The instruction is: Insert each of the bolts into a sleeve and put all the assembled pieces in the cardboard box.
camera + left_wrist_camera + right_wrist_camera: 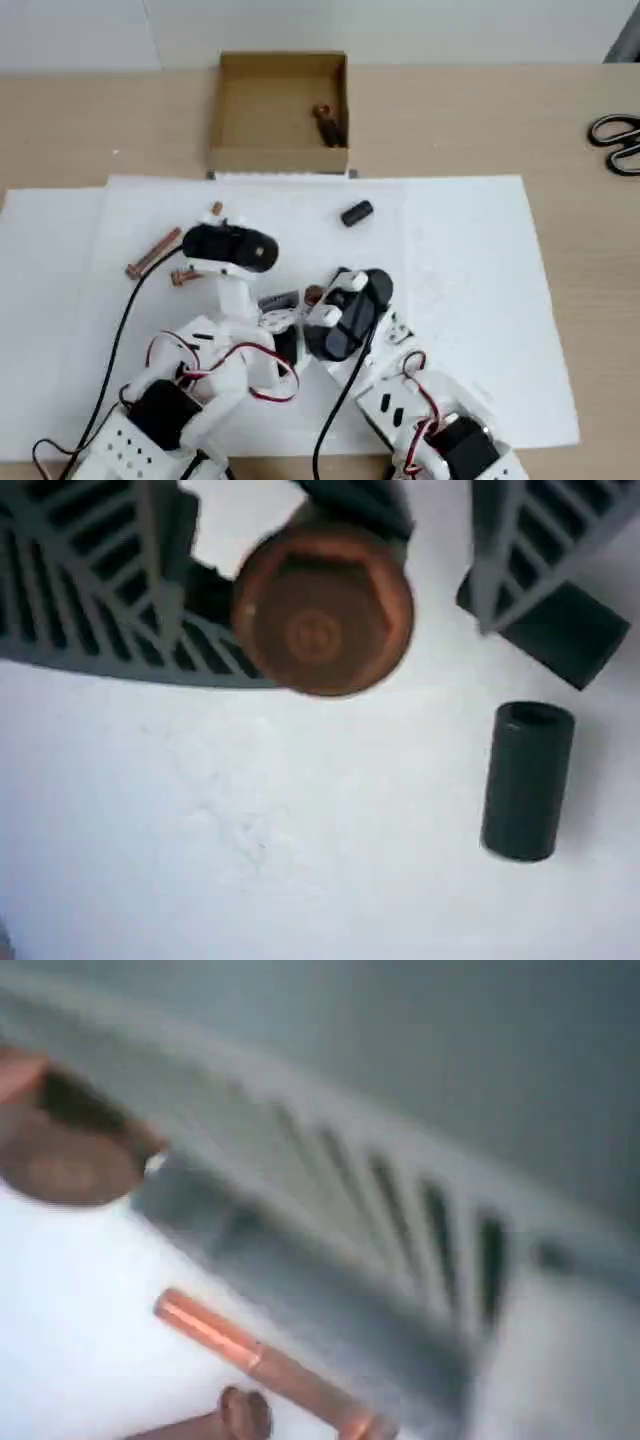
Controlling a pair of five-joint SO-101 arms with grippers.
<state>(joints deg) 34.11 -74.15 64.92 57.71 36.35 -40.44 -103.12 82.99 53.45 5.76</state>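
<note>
A copper bolt (322, 610) hangs above the paper with its head facing the left wrist camera and a black sleeve (352, 500) behind it. My left gripper (380, 652) is open around it, both grey fingers apart from the head. From above, the two grippers meet mid-paper: left gripper (284, 304), right gripper (324, 298), the copper bolt (313, 294) between them. In the right wrist view the bolt head (60, 1165) sits beside a blurred grey ribbed part. A loose sleeve (357, 213) (527, 780) lies beyond. The cardboard box (232, 100) holds one assembled piece (327, 123).
Three loose copper bolts (153, 253) (185, 276) (216, 209) lie on the left of the white paper (470, 300); two of them lie in the right wrist view (260, 1360) (225, 1420). Scissors (618, 143) rest at the far right table edge. A black cable (115, 340) trails along the left.
</note>
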